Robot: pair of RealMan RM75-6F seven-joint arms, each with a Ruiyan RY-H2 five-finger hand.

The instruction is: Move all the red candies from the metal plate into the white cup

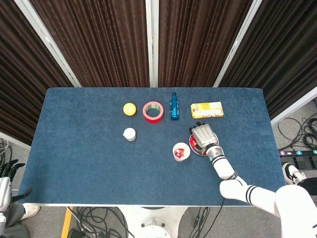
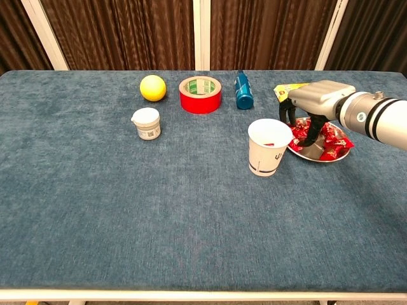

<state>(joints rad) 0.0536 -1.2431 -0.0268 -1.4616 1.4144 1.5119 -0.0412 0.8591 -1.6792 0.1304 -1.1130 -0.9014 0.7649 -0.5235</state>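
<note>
A: Where are the task's things placed?

B: The metal plate (image 2: 316,154) is seen at the right of the chest view, on the blue surface (image 2: 127,210), with red candies (image 2: 331,147) heaped on it. The white cup (image 2: 267,147) stands upright just beside the plate's left rim; in the head view red candies are visible inside the cup (image 1: 181,151).

A: How is the right hand (image 2: 311,105) positioned?

B: It is held palm down over the plate, right of centre in the head view (image 1: 203,135). Its dark fingers (image 2: 313,130) are curled downward and reach in among the candies (whether a candy is pinched between them cannot be told, since the fingertips are hidden against the red pile).

A: And the left hand (image 1: 6,178)?

B: It is shown only at the lower left edge of the head view, off the surface, with nothing in it and its fingers slightly apart.

A: What else is carried on the surface?

B: Along the upper part of the chest view, from left to right, a yellow ball (image 2: 152,88), a roll of red tape (image 2: 200,94), a blue bottle (image 2: 243,90) and a yellow packet (image 2: 287,92) are set in a row. The packet is partly covered by the right hand. A small white jar (image 2: 146,123) stands below the ball, well apart from the cup.
</note>
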